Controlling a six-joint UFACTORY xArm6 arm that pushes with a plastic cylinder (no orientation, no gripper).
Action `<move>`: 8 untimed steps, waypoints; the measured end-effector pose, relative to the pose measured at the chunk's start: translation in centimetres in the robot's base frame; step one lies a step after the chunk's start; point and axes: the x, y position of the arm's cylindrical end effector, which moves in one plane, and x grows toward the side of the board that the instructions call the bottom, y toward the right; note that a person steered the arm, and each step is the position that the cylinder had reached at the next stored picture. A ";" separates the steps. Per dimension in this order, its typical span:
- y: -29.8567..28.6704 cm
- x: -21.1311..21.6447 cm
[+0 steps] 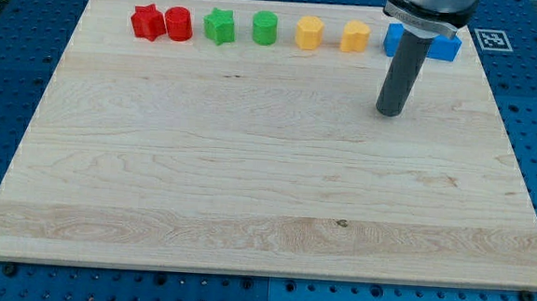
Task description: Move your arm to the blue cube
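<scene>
A blue cube [394, 40] sits in the row of blocks along the view's top, partly hidden behind my rod. A second blue block [445, 48] lies just to its right, its shape mostly hidden. My tip [389, 112] rests on the board below the blue cube, a short way toward the view's bottom and apart from it.
Left of the blue blocks, in one row along the top: a yellow block [355, 35], a yellow block [308, 32], a green cylinder [264, 27], a green star [219, 25], a red cylinder [178, 23], a red star [147, 21]. The wooden board [248, 187] lies on a blue pegboard.
</scene>
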 end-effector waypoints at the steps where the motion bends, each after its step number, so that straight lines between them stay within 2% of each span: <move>1: 0.0 0.0; 8: -3.3 0.0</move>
